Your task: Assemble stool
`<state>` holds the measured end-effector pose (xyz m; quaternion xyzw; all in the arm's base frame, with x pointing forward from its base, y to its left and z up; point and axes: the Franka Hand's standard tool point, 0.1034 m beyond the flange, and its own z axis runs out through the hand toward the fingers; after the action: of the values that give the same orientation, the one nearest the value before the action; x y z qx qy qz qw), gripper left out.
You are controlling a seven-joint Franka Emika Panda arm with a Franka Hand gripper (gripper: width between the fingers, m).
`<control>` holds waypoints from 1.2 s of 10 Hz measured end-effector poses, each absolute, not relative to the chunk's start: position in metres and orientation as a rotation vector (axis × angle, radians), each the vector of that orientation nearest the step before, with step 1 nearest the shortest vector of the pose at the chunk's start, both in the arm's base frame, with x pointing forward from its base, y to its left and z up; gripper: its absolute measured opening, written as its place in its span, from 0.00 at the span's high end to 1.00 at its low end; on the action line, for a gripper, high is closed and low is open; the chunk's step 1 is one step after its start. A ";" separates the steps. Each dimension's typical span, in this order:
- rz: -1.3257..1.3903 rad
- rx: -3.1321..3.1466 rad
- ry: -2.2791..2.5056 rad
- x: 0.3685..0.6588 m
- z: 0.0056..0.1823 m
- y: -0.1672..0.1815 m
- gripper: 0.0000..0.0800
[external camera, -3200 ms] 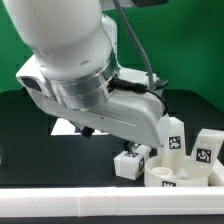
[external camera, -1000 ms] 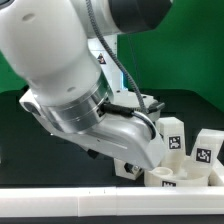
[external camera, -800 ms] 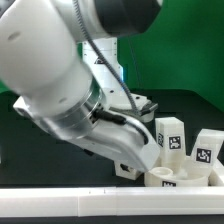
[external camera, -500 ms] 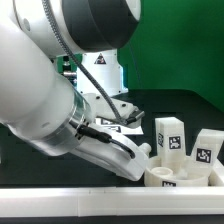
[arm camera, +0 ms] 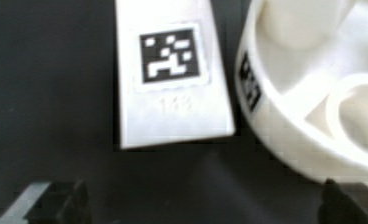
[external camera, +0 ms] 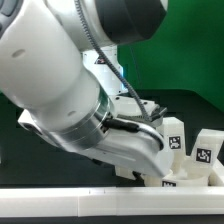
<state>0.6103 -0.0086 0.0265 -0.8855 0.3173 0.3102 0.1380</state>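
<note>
In the wrist view a white stool leg (arm camera: 168, 75) lies flat on the black table with its square tag facing up. The round white seat (arm camera: 314, 90) sits close beside it. My gripper (arm camera: 199, 205) is open above them, with dark fingertips (arm camera: 48, 200) far apart and nothing between them. In the exterior view the arm's bulk hides most of the gripper and part of the seat (external camera: 192, 174). Two more tagged legs stand upright in the seat, one (external camera: 172, 135) nearer the arm and one (external camera: 207, 148) at the exterior view's right.
A long white bar (external camera: 100, 205) runs along the front of the table in the exterior view. A green wall stands behind. The arm fills the exterior view's left and middle.
The arm has swung and turned over the last seconds and now sits lower over the seat's side. It covers the leg that showed beside the seat earlier.
</note>
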 end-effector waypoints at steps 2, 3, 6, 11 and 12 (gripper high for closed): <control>0.902 -2.560 0.928 0.609 0.025 -0.011 0.19; 0.903 -2.560 0.928 0.609 0.025 -0.011 0.19; 0.831 -2.572 0.851 0.612 0.023 -0.012 0.19; 0.942 -2.524 0.820 0.598 0.020 -0.015 0.19; 1.059 -2.474 0.811 0.589 0.019 -0.017 0.19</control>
<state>0.5895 -0.0170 0.0187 -0.8682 0.2846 0.3716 0.1647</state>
